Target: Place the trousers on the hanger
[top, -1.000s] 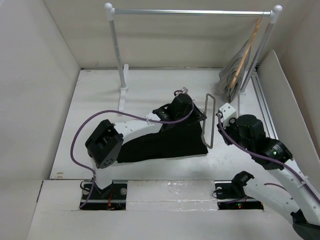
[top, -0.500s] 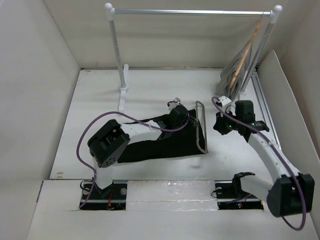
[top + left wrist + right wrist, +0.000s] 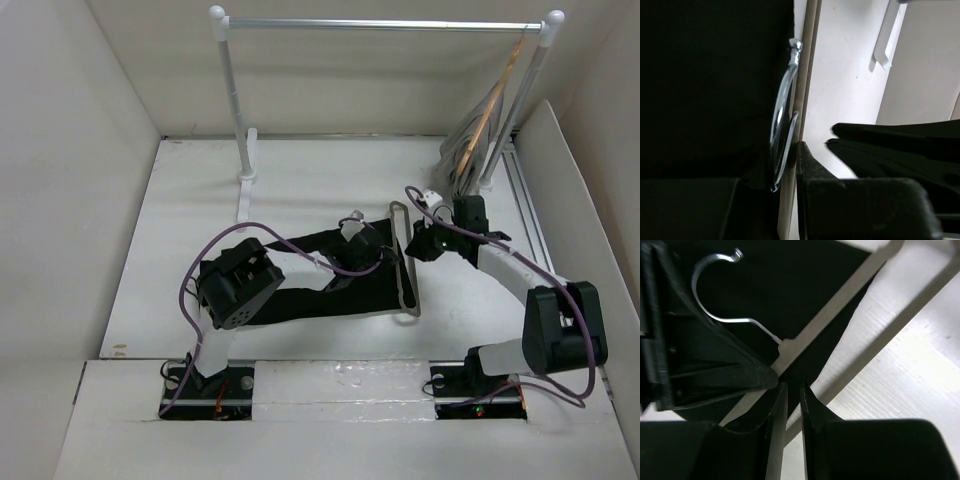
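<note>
We see the hanger at a tilt over one end of the trousers, straight beneath both wrists. The cloth stretches away behind the left gripper toward its own base. That gripper's fingers straddle the hanger's neck beside the hook, though we cannot tell whether they are actually clamping it. The right gripper is nearly pressed together, pinching nothing visible, and hovers between the two bars, which run crosswise under its tips. We judge the left gripper nearer the hook.
</note>
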Tool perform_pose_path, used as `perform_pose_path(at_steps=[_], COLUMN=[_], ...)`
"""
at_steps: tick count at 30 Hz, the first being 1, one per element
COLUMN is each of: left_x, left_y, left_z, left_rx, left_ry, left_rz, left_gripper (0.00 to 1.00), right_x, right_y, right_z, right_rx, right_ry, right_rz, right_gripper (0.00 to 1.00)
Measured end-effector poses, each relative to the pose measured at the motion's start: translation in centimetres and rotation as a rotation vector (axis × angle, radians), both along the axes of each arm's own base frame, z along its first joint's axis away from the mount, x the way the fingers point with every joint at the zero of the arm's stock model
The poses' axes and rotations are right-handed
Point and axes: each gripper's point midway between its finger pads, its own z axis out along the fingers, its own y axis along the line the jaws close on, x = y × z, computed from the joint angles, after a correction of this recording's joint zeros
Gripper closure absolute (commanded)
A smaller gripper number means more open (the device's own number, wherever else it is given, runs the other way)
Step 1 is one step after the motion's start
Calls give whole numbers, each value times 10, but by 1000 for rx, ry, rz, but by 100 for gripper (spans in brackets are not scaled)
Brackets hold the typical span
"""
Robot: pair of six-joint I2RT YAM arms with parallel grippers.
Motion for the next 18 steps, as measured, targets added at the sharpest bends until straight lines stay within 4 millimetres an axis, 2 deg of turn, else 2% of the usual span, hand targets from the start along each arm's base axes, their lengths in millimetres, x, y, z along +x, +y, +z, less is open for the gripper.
perform_pose_path(at_steps=[5, 11, 18], left_x=[1, 3, 2], left_y=[4, 3, 3], left_z=[-7, -6, -11], left_rx=[0, -8, -1], left_ry=[10, 11, 16], left_rz=[28, 38, 36], left_gripper=[100, 100, 100], right_x=[-5, 7, 10], right_y=[-1, -1, 4], right_z=[-31, -41, -56], right_rx=[-10, -12, -25], right_ry=[77, 68, 90], right_rz=[-14, -30, -31], right_gripper=[74, 64, 64])
